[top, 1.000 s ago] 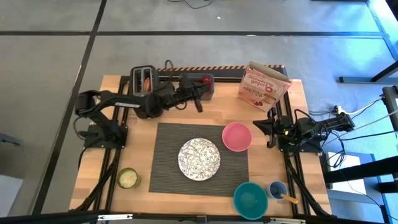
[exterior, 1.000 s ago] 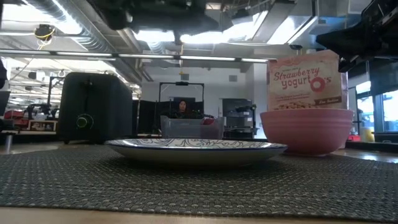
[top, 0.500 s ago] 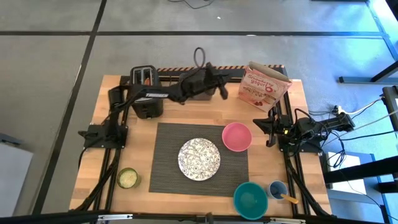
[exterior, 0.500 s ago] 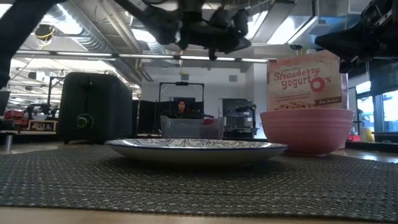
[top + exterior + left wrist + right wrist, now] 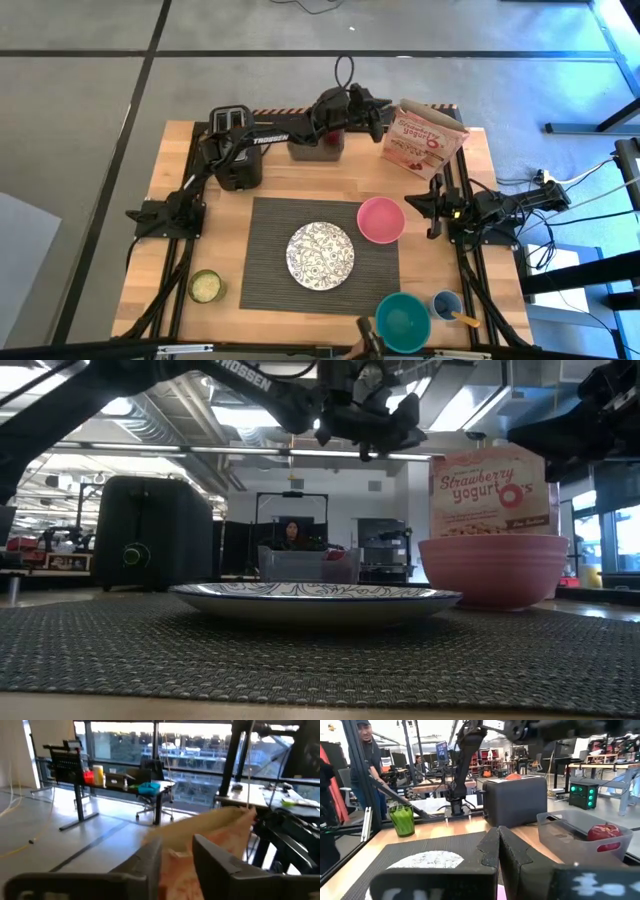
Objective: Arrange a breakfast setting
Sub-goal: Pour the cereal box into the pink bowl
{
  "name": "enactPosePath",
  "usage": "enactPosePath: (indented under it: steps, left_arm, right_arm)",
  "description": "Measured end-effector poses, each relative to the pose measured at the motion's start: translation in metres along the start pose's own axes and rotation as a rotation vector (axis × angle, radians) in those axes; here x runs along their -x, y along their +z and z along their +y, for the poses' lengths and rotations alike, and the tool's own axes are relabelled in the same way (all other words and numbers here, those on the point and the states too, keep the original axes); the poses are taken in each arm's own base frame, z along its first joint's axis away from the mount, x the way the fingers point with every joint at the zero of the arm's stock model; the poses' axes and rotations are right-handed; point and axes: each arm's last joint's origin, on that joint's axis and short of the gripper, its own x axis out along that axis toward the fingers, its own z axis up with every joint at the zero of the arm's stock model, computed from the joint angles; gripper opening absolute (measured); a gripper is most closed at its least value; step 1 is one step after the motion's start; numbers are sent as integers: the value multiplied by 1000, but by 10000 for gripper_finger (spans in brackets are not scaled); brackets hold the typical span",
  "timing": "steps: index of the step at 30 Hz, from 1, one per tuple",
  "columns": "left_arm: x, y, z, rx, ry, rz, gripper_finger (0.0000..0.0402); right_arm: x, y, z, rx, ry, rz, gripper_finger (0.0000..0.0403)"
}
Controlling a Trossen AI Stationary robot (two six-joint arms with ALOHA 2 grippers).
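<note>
The dark grey ribbed mat (image 5: 270, 255) lies in the middle of the table. The white patterned plate (image 5: 320, 255) rests on it, and the pink bowl (image 5: 381, 219) stands on its far right corner. The red apple (image 5: 602, 832) lies in a clear bin (image 5: 312, 150). The bagel (image 5: 512, 776) sticks up out of the black toaster (image 5: 235, 150). A spoon (image 5: 465, 319) leans in a small blue cup (image 5: 445, 302). My left gripper (image 5: 380, 118) is open and empty, high above the far edge beside the cereal bag (image 5: 425, 135). My right gripper (image 5: 432, 205) is shut at the right edge.
A teal bowl (image 5: 402, 320) stands at the near edge, beside the blue cup. A green glass (image 5: 206, 286) stands near left. The cereal bag stands at the far right. People show in the room beyond the table (image 5: 367, 750).
My left arm has swung out from beside the toaster toward the table's far edge and right. It has passed over the clear bin and come up to the cereal bag. Nothing on the table has moved.
</note>
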Motion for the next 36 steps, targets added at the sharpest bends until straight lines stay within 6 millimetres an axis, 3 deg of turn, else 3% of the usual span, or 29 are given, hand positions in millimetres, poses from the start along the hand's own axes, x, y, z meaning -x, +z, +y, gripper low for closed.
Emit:
enactPosePath:
  steps: [6, 10, 14, 22, 36]
  left_arm:
    - [-4, 3, 14, 44, -102, -8, 175]
    - [-13, -3, 17, 38, -103, -19, 192]
    - [-24, -20, 21, 37, -100, 0, 194]
    - [-40, -36, 36, 13, -165, -14, 195]
    - [-41, -40, 19, 25, -421, 11, 195]
  right_arm:
    - [0, 0, 1, 1, 28, 2, 0]
    - [0, 0, 1, 6, 18, 1, 0]
    - [0, 0, 1, 7, 18, 1, 0]
    - [0, 0, 0, 6, 18, -2, 0]
    - [0, 0, 0, 23, 10, 0, 0]
